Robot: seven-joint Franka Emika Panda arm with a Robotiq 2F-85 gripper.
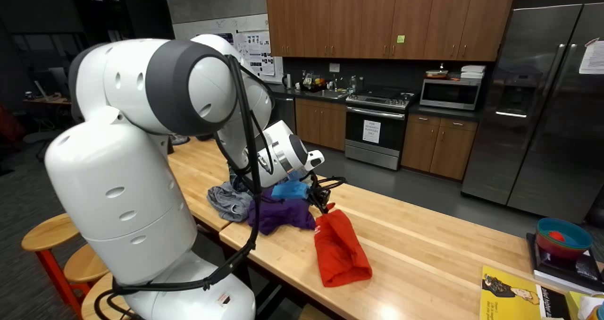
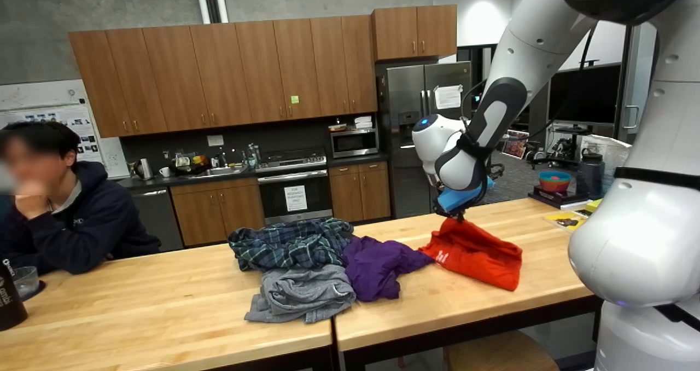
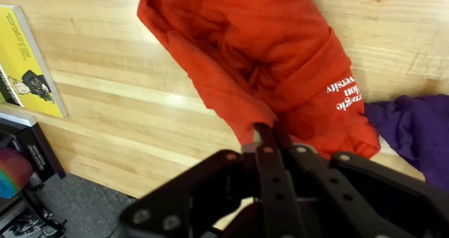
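A red garment [image 1: 340, 256] with white lettering lies bunched on the wooden table, its top pulled up to a peak at my fingertips in both exterior views. My gripper [image 3: 270, 125] is shut, with a fold of this red cloth [image 3: 280, 45] pinched at the tips in the wrist view. Most of the garment still rests on the tabletop. Beside it, close to its lettered end, is a crumpled purple garment [image 2: 377, 267]. A grey garment [image 2: 306, 294] and a dark plaid shirt [image 2: 290, 243] lie heaped against the purple one.
A yellow book [image 1: 509, 294] lies toward one end of the table [image 1: 415, 244], near colourful stacked bowls [image 1: 561, 244] on a black box. A dark bottle [image 2: 590, 174] stands behind. A seated person [image 2: 71, 201] leans at the far end. Round stools [image 1: 52, 230] stand alongside.
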